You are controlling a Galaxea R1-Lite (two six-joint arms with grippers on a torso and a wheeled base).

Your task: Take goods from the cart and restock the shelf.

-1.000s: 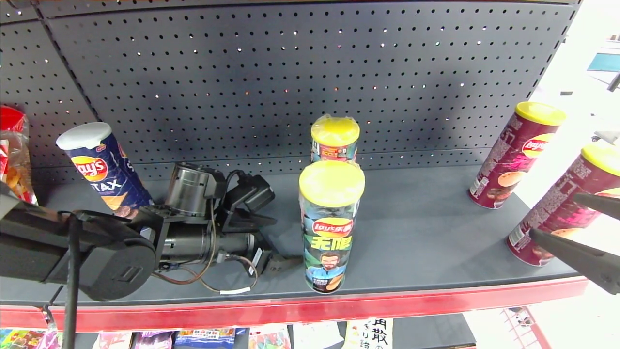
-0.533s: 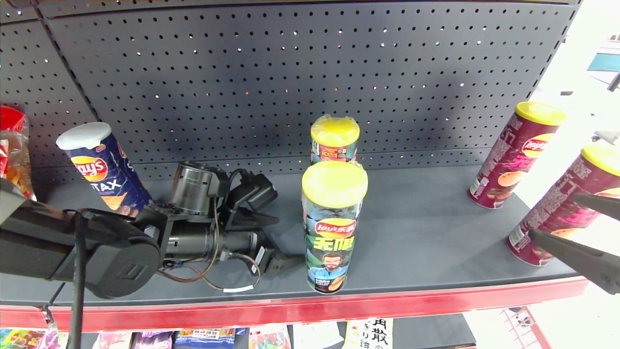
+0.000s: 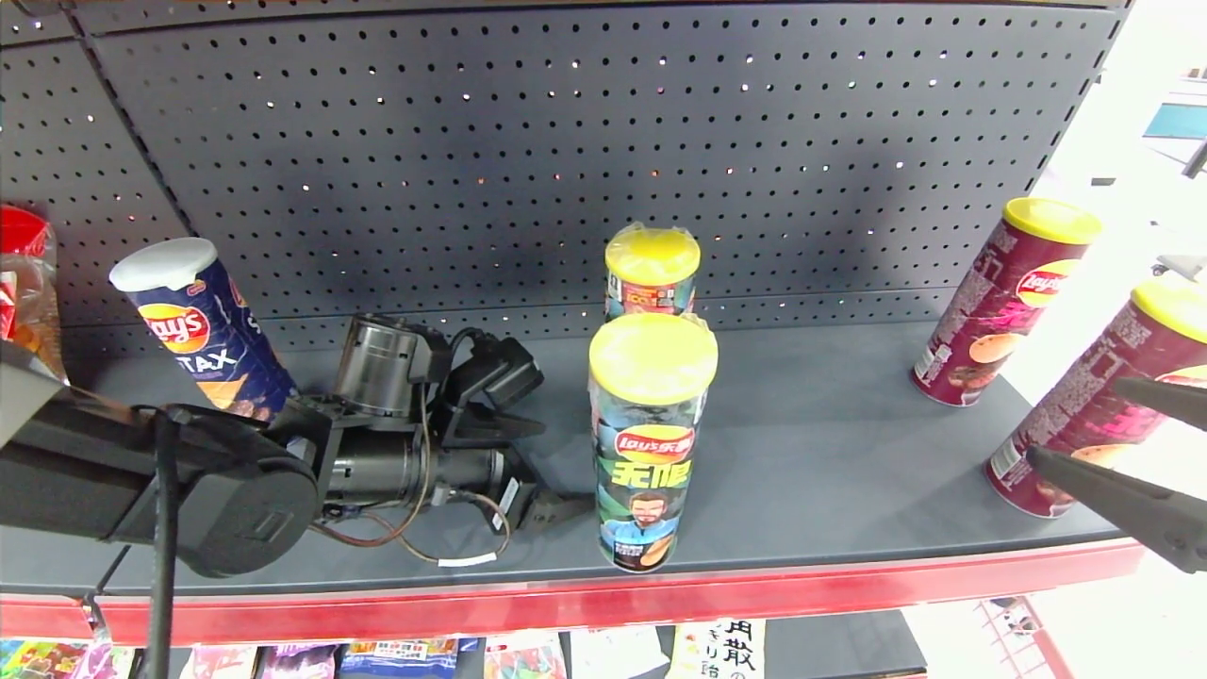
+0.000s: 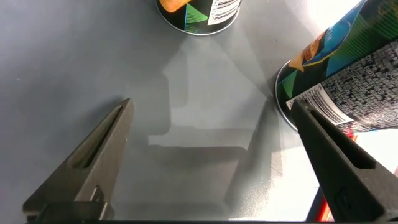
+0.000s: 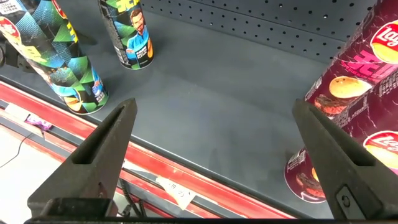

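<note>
A yellow-lidded chip can with a green and blue print point(image 3: 649, 453) stands upright near the front edge of the grey shelf point(image 3: 811, 453). A second one point(image 3: 653, 269) stands behind it. My left gripper point(image 3: 566, 495) lies low on the shelf just left of the front can. It is open with bare shelf between its fingers point(image 4: 211, 106), and the front can point(image 4: 348, 74) is against the outside of one finger. My right gripper point(image 3: 1075, 420) is open at the shelf's right end, next to a maroon can point(image 3: 1094, 405) point(image 5: 367, 81), and grips nothing.
A blue can with a white lid point(image 3: 203, 330) leans at the back left, close behind my left arm. Another maroon can point(image 3: 1004, 302) stands at the back right. A pegboard wall point(image 3: 471, 141) closes the back and a red lip point(image 3: 660, 594) runs along the front. Bagged goods point(image 3: 396, 655) lie below.
My left arm has crept to the right along the shelf. The front can has shifted slightly right with it. The right gripper has stayed put.
</note>
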